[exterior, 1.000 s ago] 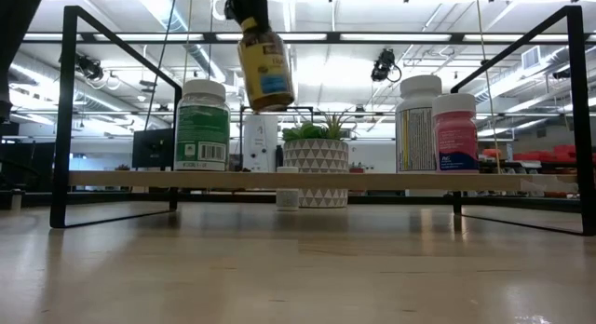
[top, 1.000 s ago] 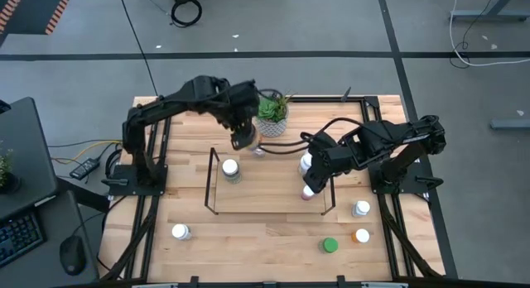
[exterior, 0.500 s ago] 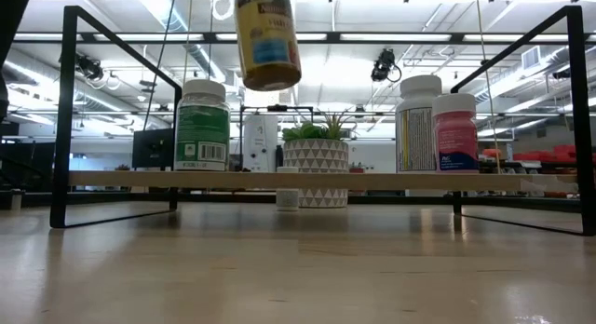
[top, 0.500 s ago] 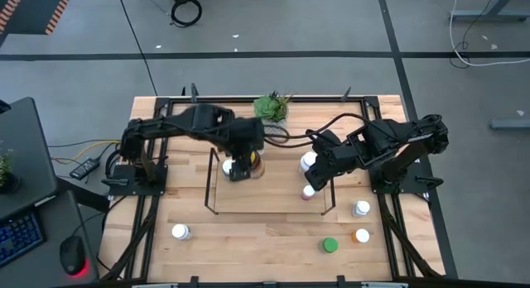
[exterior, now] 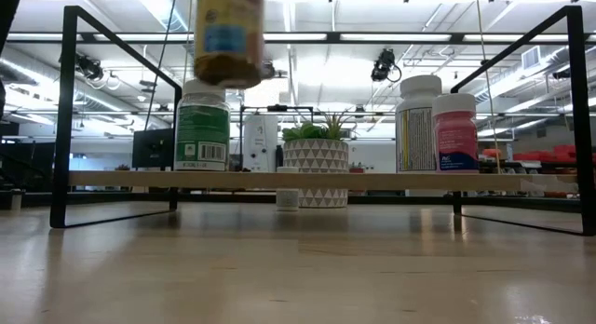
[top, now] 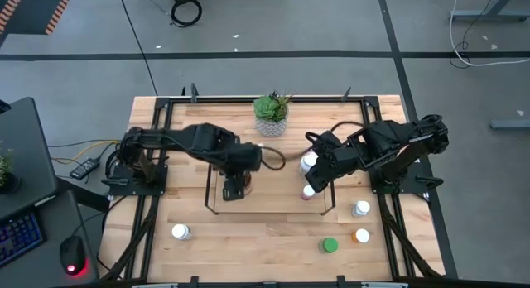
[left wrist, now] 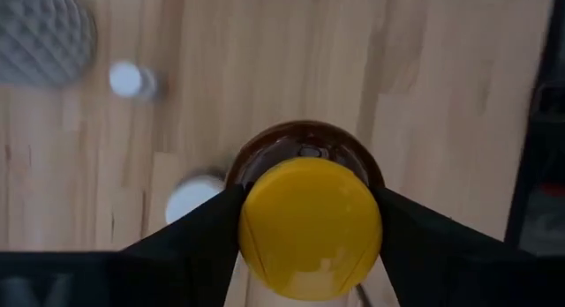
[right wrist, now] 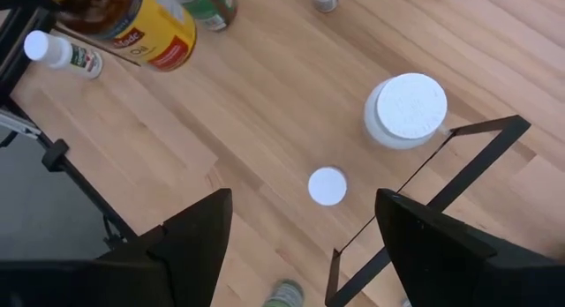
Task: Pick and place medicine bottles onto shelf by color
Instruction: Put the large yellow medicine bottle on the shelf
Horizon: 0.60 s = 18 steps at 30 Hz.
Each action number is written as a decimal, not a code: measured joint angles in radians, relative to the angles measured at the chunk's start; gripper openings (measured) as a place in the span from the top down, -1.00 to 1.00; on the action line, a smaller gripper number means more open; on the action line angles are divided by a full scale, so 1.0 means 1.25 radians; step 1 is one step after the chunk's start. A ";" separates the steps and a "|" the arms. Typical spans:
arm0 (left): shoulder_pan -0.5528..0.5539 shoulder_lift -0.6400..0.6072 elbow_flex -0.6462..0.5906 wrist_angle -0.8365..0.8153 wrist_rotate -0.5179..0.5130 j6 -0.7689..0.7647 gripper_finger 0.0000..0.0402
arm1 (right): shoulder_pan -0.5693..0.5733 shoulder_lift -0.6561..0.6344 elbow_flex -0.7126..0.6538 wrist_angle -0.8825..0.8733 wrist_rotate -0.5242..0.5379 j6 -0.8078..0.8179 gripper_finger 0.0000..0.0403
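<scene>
My left gripper (top: 235, 185) is shut on the amber bottle with the yellow cap (exterior: 228, 35) and holds it above the left part of the wire shelf (top: 269, 199). A green-labelled bottle (exterior: 202, 124) stands on the shelf floor just beyond it. A white bottle (exterior: 419, 124) and a pinkish bottle (exterior: 454, 128) stand at the shelf's right end. My right gripper (right wrist: 300, 245) is open and empty above those two bottles (top: 313, 176). My left gripper pinches the amber bottle's yellow cap (left wrist: 309, 226) between its two fingers, one on each side. The fingers come from above, pointing down. The bottle hangs about upright below them, lifted clear of the shelf floor.
A potted plant (top: 272, 112) stands behind the shelf, with a small white bottle (exterior: 288, 199) beside it. On the near table lie a white bottle (top: 180, 232), a green-capped one (top: 330, 245), an orange one (top: 361, 236) with a white cap and another white one (top: 361, 208).
My left gripper has carried the amber bottle from beside the plant toward the table's near edge and a little left, over the shelf's left part. The bottle hung tilted before and hangs about upright now.
</scene>
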 joint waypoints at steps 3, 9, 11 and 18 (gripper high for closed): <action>-0.027 0.001 -0.038 -0.005 -0.002 -0.016 -0.14 | 0.000 0.000 0.000 0.000 0.004 0.000 -0.42; -0.075 0.001 -0.098 0.033 0.002 -0.055 -0.17 | 0.000 0.000 0.000 0.000 0.007 -0.002 -0.42; -0.085 0.001 -0.116 0.035 -0.004 -0.056 -0.21 | 0.000 0.000 0.000 0.000 0.008 -0.004 -0.42; -0.101 0.001 -0.207 0.059 -0.027 -0.093 -0.15 | 0.000 0.000 0.000 0.000 0.026 -0.005 -0.42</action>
